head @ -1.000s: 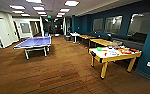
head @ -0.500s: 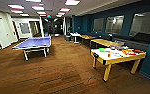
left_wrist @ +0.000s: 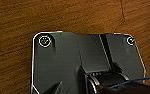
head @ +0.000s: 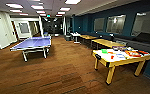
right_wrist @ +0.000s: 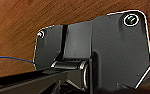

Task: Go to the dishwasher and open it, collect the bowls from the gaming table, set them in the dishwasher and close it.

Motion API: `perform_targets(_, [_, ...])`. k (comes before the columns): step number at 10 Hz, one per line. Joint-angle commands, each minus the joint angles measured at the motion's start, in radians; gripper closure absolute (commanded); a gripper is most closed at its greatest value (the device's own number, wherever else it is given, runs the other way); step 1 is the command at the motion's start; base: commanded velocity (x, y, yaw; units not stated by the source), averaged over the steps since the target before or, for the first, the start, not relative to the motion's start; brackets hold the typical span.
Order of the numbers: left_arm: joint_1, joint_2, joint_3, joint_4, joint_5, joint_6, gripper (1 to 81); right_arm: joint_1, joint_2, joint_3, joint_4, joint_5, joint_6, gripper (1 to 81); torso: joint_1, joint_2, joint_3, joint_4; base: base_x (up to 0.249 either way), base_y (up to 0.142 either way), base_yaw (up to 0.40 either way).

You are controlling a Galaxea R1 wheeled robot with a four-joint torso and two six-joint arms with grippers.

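Robot in transit over the wood floor (left_wrist: 66, 17): gaming table (head: 121, 58) with a green bowl (head: 104, 51) stands well ahead of both grippers, whose opening cannot be determined.

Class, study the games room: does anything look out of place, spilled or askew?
One thing stands out: the gaming table at the right has its white top cluttered with bright items, among them a green object near its far corner. The blue table-tennis table and wooden floor look orderly; nothing appears spilled or damaged.
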Motion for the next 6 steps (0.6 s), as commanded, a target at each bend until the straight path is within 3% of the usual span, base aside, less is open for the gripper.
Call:
perform_targets(1, [-0.054,-0.01,0.002,-0.005,0.042,0.001,1.0,0.053,-0.005,0.013,-0.011,-0.043,-0.002,1.0,0.0,0.0,0.0,0.0,0.227,0.0,0.0])
perform_targets(6, [-0.054,-0.007,0.002,-0.005,0.042,0.001,1.0,0.053,-0.005,0.013,-0.014,-0.044,-0.002,1.0,0.0,0.0,0.0,0.0,0.227,0.0,0.0])
